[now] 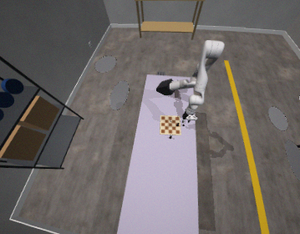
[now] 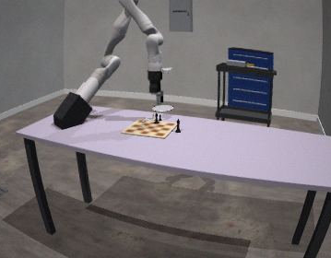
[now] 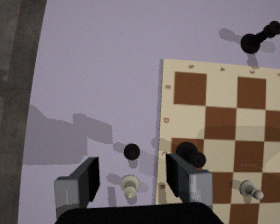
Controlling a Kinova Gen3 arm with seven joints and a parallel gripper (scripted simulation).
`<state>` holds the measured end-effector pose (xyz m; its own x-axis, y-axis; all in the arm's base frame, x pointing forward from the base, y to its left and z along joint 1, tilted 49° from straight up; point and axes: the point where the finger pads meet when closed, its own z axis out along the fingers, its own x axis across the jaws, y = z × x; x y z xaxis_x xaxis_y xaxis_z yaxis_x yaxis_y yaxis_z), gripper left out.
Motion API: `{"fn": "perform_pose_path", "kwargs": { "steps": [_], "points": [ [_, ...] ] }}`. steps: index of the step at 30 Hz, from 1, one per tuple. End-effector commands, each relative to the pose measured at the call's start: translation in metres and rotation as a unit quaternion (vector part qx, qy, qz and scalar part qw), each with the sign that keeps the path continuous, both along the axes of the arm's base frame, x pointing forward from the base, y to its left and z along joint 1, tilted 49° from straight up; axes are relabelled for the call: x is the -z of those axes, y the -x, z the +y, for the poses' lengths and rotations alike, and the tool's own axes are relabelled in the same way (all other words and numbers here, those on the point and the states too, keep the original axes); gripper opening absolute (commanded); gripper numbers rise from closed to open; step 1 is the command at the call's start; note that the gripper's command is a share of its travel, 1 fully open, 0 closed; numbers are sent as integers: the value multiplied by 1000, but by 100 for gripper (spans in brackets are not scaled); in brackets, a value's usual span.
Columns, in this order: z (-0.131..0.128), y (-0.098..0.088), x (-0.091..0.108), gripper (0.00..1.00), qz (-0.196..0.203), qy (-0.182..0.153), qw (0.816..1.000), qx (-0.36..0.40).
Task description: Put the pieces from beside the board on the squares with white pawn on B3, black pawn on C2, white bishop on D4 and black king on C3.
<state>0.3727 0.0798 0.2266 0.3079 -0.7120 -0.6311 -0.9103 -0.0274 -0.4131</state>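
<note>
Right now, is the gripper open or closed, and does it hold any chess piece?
Gripper: open, holding nothing; it hangs over the white bishop on the lilac table beside the checkered board.
</note>
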Motion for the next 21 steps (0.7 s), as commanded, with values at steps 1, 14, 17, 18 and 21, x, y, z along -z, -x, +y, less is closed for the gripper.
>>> {"fn": "perform_pose_path", "kwargs": {
  "steps": [1, 14, 17, 18, 21],
  "points": [
    [0, 0, 0, 100, 1, 3, 1000, 2],
    [0, 0, 0, 68, 3, 3, 1000, 4],
    [0, 0, 0, 68, 3, 3, 1000, 4],
    [0, 0, 0, 68, 3, 3, 1000, 4],
    [0, 0, 0, 68, 3, 3, 1000, 4]
  ]
}}
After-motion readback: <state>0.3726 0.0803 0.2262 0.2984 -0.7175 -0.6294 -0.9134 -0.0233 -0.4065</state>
